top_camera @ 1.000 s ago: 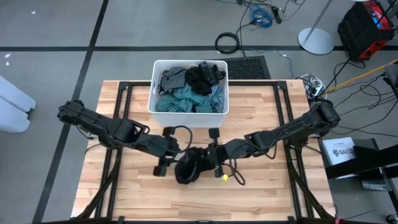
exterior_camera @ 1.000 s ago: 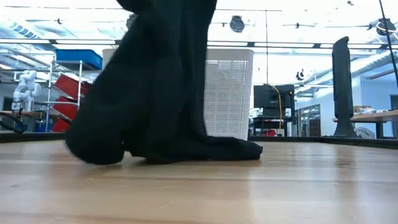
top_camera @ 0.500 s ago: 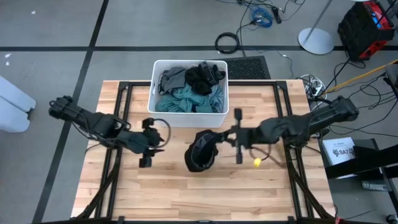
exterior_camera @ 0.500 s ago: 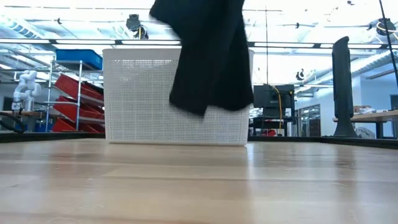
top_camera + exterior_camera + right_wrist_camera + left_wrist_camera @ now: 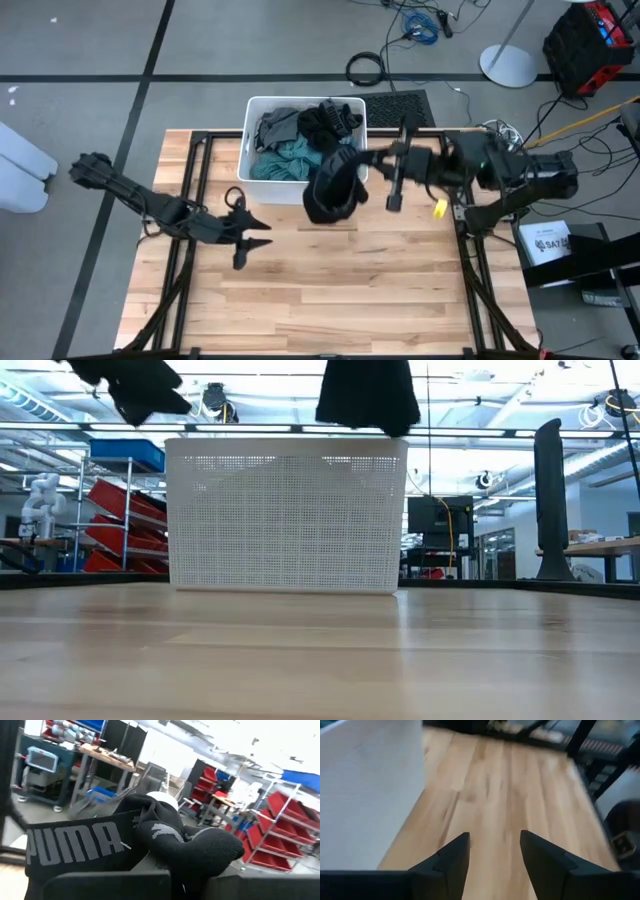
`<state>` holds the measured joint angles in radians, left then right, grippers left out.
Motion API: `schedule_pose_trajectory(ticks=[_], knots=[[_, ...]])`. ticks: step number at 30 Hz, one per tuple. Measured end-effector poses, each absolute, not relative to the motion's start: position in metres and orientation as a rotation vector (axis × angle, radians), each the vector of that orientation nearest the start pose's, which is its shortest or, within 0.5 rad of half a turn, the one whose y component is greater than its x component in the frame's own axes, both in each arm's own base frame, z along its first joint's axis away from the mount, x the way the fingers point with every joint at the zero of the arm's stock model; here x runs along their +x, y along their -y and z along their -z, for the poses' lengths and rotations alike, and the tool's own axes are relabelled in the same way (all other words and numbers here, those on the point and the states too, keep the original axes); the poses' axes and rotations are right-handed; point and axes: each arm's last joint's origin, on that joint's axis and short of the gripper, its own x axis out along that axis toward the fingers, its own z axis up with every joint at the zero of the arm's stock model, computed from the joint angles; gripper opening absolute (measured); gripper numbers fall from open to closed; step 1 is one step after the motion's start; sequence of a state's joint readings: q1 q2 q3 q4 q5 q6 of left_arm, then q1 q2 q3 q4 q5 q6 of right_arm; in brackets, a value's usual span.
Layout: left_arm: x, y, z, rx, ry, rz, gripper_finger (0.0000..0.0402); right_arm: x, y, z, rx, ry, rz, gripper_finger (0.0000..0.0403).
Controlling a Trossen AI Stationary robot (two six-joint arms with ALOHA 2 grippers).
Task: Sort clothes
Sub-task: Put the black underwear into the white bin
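- Wooden table [image 5: 400, 280] is lying bare under me, with grey floor, cables and shelves of the workshop all around it.
- I am holding my right gripper [image 5: 362, 160] high in the air, beside the near right corner of the white bin [image 5: 262, 184], and its fingers are clamped together on a black garment [image 5: 333, 188].
- In my right wrist view the black garment [image 5: 150, 845] is showing white letters on a band and a small white logo; it is bunched up in front of the camera.
- The black garment is hanging straight down from my right gripper, so its long axis is vertical, and its lower end is hanging well above the table, partly over the rim of the bin.
- In the low view the black garment [image 5: 367, 395] is hanging above the top edge of the bin [image 5: 285, 515], at its right part.
- The other clothes [image 5: 290, 150], teal, grey and black ones, are lying heaped inside the bin.
- My left gripper [image 5: 248, 236] is moving well above the table, in front of the bin and to its left, with its fingers [image 5: 452, 857] standing apart and holding nothing.
- I think my right arm is the one at work, because it is nearer to the bin and it has the garment.
- In my judgement the bin wall is the only thing that could catch the hanging cloth.
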<state>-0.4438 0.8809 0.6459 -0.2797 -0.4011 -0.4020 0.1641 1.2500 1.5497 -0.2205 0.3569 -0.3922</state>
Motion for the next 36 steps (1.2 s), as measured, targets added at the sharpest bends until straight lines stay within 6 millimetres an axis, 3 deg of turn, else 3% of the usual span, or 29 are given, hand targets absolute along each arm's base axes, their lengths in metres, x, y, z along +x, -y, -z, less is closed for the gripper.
schedule_pose_trajectory(ticks=[4, 11, 18, 23, 28, 36], knots=[[0.185, 0.075, -0.242, -0.191, -0.294, -0.007, 0.0185, 0.258, -0.014, -0.516, -0.385, 0.062, 0.204, 0.0004], [0.202, 0.083, -0.238, -0.175, -0.12, 0.028, 0.0185, 0.294, 0.027, -0.541, -0.381, 0.108, 0.217, 0.0004], [0.215, 0.089, -0.227, -0.173, -0.114, 0.027, 0.0185, 0.336, 0.088, -0.542, -0.323, 0.104, 0.245, 0.0004], [0.218, 0.09, -0.223, -0.171, -0.128, 0.024, 0.0185, 0.358, 0.145, -0.519, -0.22, 0.04, 0.31, 0.0004], [0.218, 0.09, -0.224, -0.169, -0.123, 0.028, 0.0185, 0.38, 0.196, -0.476, -0.032, -0.056, 0.284, 0.0004], [0.218, 0.09, -0.224, -0.148, -0.12, 0.032, 0.0185, 0.427, 0.229, -0.394, 0.085, -0.262, 0.209, 0.0004]])
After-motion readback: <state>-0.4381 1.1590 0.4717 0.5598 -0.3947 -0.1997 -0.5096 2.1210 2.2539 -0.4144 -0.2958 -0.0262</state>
